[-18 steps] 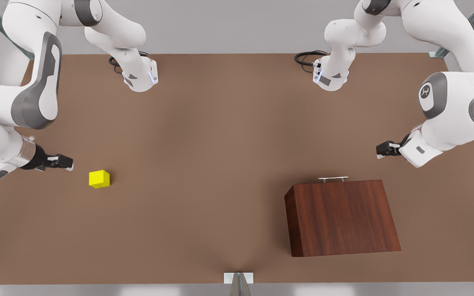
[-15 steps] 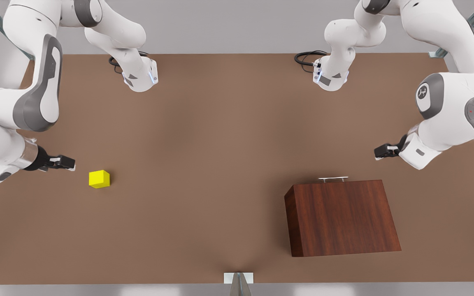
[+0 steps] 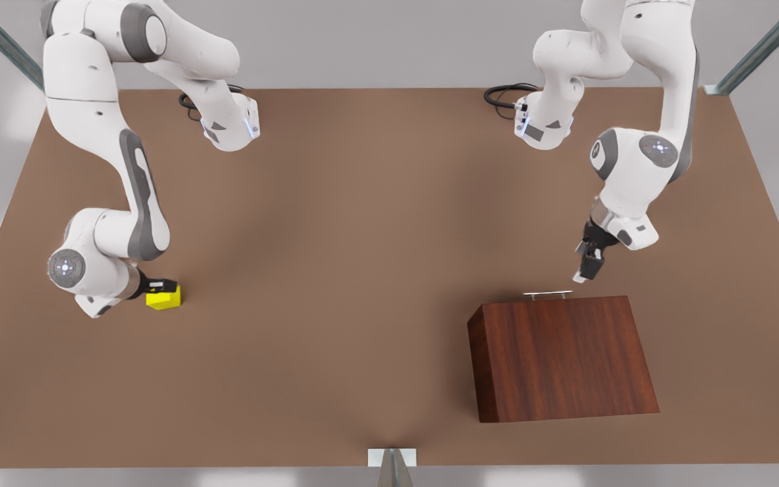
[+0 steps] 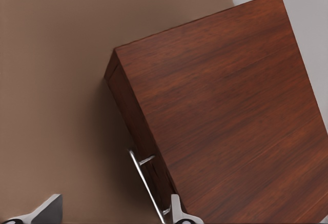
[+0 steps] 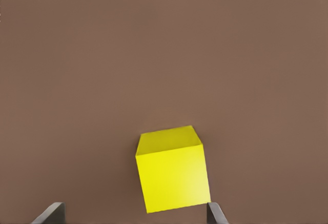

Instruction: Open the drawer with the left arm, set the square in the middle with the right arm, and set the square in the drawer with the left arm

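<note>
The yellow square [image 3: 166,298] rests on the table at the front view's left. My right gripper [image 3: 159,287] hangs low over it, open; in the right wrist view the square [image 5: 172,175] sits between the two fingertips [image 5: 214,214], nearer one of them. The drawer is shut inside the wooden cabinet [image 3: 562,358], and only its silver handle [image 3: 547,294] sticks out. My left gripper [image 3: 585,270] is open, just beyond the handle's right end. In the left wrist view the handle [image 4: 146,180] runs close to one fingertip [image 4: 177,211].
The bare middle of the brown table [image 3: 362,270] lies between square and cabinet. Both arm bases [image 3: 230,128] [image 3: 541,128] stand at the far edge with black cables. A small grey mount [image 3: 391,460] is at the near edge.
The right gripper has slid toward the front view's right and now sits over the square. The left gripper has swung in toward the cabinet, to just above the handle.
</note>
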